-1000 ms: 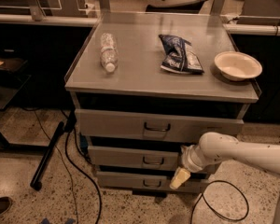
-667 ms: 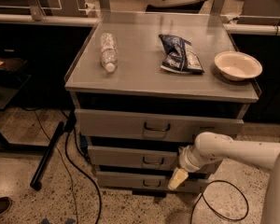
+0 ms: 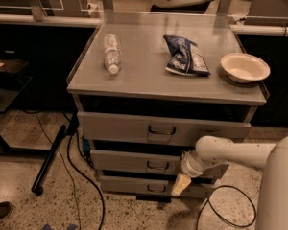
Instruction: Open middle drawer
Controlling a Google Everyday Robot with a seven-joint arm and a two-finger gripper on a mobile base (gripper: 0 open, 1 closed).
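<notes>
The middle drawer (image 3: 134,161) is the grey front between a taller top drawer (image 3: 120,127) and a slimmer bottom drawer (image 3: 134,186). Its small dark loop handle (image 3: 157,165) sits at the centre. Its inside is hidden. My gripper (image 3: 181,184), cream-tipped at the end of a white arm (image 3: 230,155), hangs in front of the cabinet's lower right. It is just right of and below the middle drawer's handle, over the bottom drawer's front, and not on the handle.
On the cabinet top (image 3: 149,75) lie a plastic bottle (image 3: 112,52), a dark snack bag (image 3: 185,55) and a white bowl (image 3: 244,66). Cables (image 3: 81,176) and a black bar (image 3: 49,159) lie on the floor at the left. A cable loop (image 3: 225,207) lies at the right.
My arm and gripper have shifted slightly to the left, towards the middle drawer's handle. The drawers have not moved.
</notes>
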